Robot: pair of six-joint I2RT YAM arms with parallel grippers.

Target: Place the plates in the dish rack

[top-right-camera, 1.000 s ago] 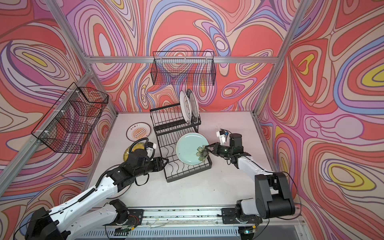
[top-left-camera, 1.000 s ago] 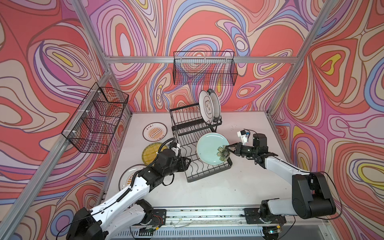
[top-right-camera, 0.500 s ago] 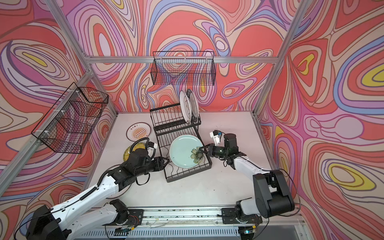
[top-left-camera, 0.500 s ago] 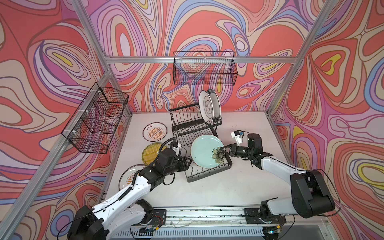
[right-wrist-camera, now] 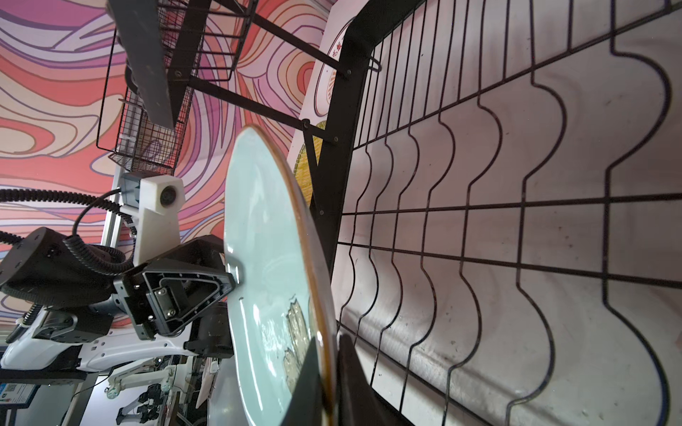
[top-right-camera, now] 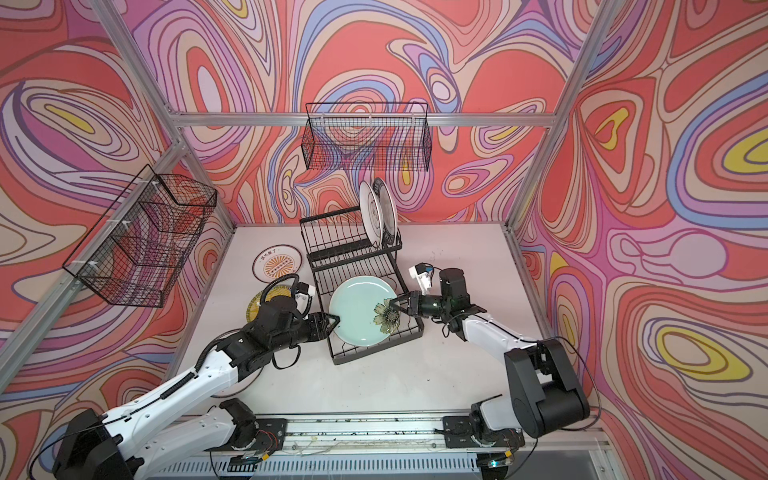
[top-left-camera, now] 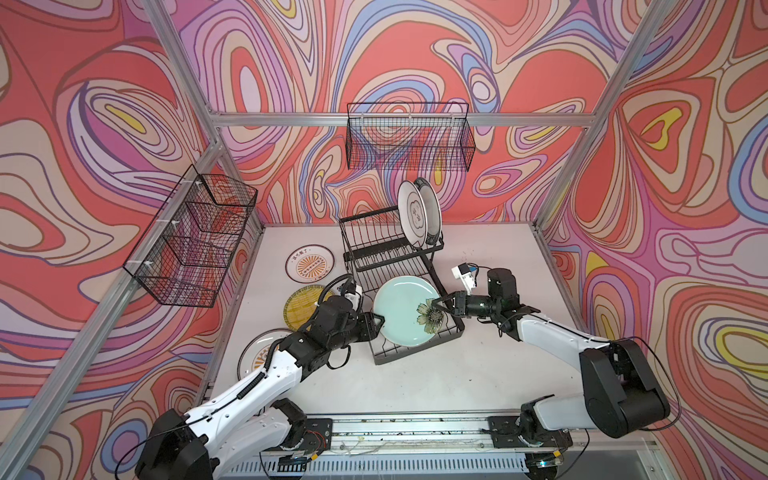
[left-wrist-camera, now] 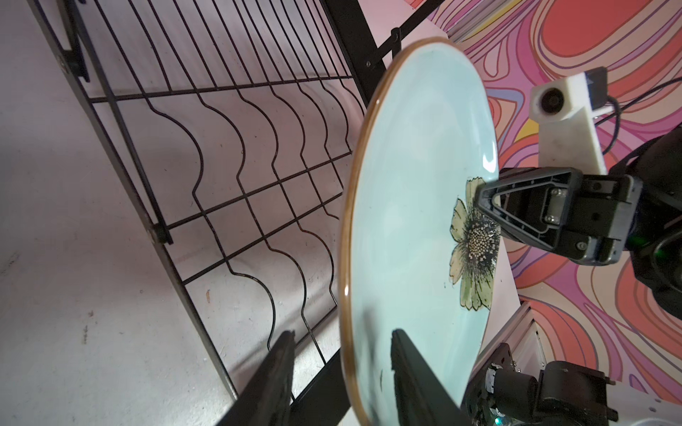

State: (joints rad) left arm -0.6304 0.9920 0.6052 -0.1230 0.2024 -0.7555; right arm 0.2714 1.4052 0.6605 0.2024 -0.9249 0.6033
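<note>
The pale green floral plate [top-left-camera: 401,316] [top-right-camera: 357,311] hangs tilted on edge over the low tray of the black dish rack [top-left-camera: 376,232] [top-right-camera: 332,239]. My right gripper [top-left-camera: 436,306] [right-wrist-camera: 328,333] is shut on its rim beside the flower. My left gripper [top-left-camera: 379,322] [left-wrist-camera: 341,332] is open and straddles the opposite rim, one finger on each side with a gap. Two plates stand in the raised tier: a white cloud-outline plate [top-left-camera: 412,216] and a dark-rimmed plate [top-left-camera: 433,210] behind it. On the table lie a sunburst plate [top-left-camera: 309,264], a yellow woven plate [top-left-camera: 297,309] and a second sunburst plate [top-left-camera: 257,353], partly under my left arm.
One fine-mesh black basket [top-left-camera: 409,137] hangs on the back wall and a second basket [top-left-camera: 195,237] on the left wall. Patterned walls close the table on three sides. The arms' mounting rail [top-left-camera: 415,428] runs along the front edge.
My right gripper has carried the green plate leftward over the low tray, bringing its far rim between my left gripper's fingers. The left arm has barely moved.
</note>
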